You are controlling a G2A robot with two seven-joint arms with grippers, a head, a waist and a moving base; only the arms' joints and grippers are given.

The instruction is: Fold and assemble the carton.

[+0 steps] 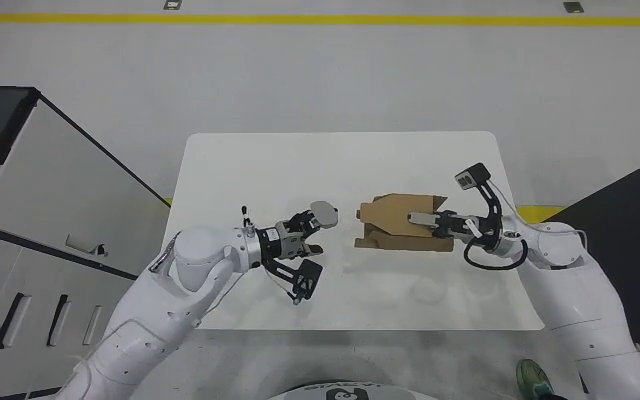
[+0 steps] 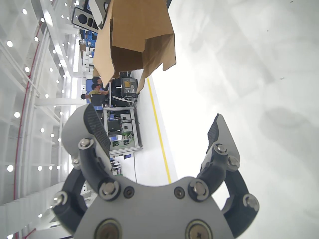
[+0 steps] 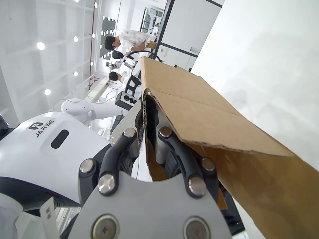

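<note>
From above, the carton [image 1: 395,225] sits right of centre over the white table [image 1: 300,170], flaps loose; I cannot tell whether it rests on it. The right gripper [image 1: 428,220] pinches the carton's right end. The left gripper [image 1: 315,245] hangs near the carton's left end, not touching it, spread wide. From the left wrist, its fingers [image 2: 96,128] stand far apart with nothing between them, and the carton's open mouth faces them. From the right wrist, the fingers [image 3: 172,141] clamp a cardboard edge, one on each side.
</note>
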